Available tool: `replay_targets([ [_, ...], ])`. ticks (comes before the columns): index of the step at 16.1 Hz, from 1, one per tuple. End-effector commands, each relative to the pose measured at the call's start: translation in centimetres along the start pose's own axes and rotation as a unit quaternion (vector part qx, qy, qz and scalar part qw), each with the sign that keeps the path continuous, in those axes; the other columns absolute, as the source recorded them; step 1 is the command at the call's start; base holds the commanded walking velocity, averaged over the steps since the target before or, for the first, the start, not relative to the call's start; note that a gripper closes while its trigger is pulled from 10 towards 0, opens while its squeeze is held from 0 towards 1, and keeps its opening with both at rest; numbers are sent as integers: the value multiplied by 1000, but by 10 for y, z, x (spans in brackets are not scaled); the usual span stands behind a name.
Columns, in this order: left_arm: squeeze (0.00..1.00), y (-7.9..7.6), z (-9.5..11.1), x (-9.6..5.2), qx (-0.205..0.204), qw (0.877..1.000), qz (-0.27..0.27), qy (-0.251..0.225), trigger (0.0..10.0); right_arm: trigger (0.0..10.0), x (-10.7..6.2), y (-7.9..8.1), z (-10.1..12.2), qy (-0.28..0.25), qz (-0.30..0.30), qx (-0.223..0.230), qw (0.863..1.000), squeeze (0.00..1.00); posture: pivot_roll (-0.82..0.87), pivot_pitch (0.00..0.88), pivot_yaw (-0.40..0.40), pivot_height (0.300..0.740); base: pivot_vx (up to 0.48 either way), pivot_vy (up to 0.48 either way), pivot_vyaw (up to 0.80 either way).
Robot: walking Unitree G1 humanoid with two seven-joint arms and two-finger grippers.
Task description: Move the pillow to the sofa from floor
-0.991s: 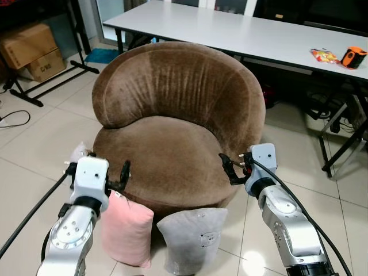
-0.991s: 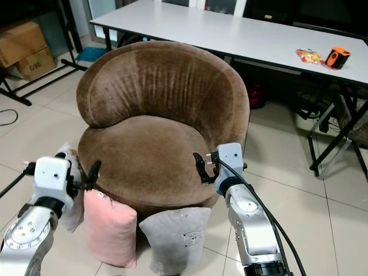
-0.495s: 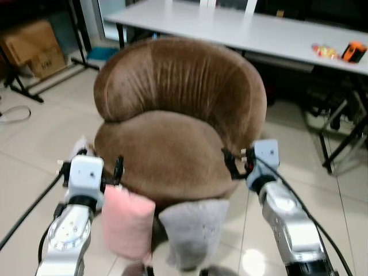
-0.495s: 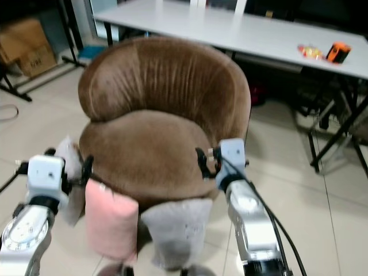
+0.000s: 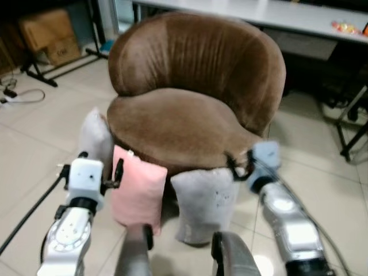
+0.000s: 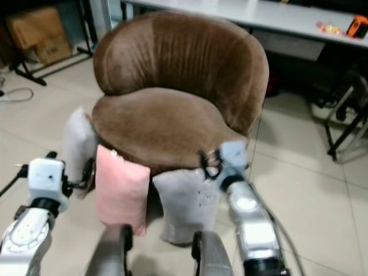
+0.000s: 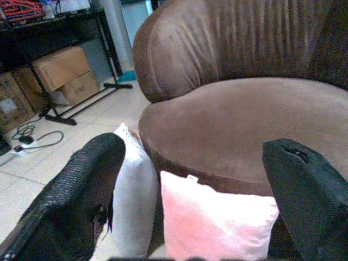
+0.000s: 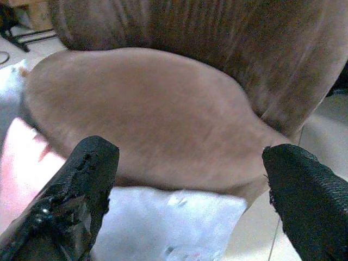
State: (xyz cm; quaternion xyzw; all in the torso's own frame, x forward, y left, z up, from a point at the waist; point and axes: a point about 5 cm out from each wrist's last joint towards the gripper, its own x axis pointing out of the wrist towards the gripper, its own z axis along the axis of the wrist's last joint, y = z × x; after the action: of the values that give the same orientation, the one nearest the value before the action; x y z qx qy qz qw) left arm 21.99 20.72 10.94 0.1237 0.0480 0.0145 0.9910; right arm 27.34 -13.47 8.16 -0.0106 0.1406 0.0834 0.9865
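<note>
Three pillows stand on the tiled floor against the brown round sofa [image 5: 178,123]: a pink pillow [image 5: 138,190], a grey pillow [image 5: 204,198] beside it, and a pale grey pillow [image 5: 95,138] at the sofa's left side. My left gripper [image 5: 95,168] hovers open just left of the pink pillow's top; in the left wrist view the pink pillow [image 7: 217,223] lies between and below its fingers. My right gripper [image 5: 244,164] is open by the grey pillow's upper right corner, at the seat's front edge. Neither gripper holds anything.
A long white table [image 5: 276,11] stands behind the sofa, with an orange object [image 6: 359,26] on it. Cardboard boxes [image 5: 49,37] and a black stand's feet [image 5: 57,75] are at the back left. Metal legs [image 5: 353,132] stand to the right. My own grey legs [image 5: 230,256] show below.
The whole picture has shifted: the camera has dipped and come closer, so the pillows sit higher in view and the pale grey pillow shows. Both grippers stay open.
</note>
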Motion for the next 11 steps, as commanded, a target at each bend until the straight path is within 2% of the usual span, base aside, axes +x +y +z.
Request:
replay_targets([
  [1, 0, -2, 9, 3, -3, 1000, -7, -19, 10000, 10000, 0, -8, 10, -20, -14, -10, 1000, 0, -94, 0, -55, 600, 352, 0, 0],
  [11, 0, -2, 7, 5, -4, 1000, -14, -15, 10000, 10000, 3, -8, 9, -14, -27, -17, 999, 0, -92, 0, -51, 600, 398, 0, 0],
])
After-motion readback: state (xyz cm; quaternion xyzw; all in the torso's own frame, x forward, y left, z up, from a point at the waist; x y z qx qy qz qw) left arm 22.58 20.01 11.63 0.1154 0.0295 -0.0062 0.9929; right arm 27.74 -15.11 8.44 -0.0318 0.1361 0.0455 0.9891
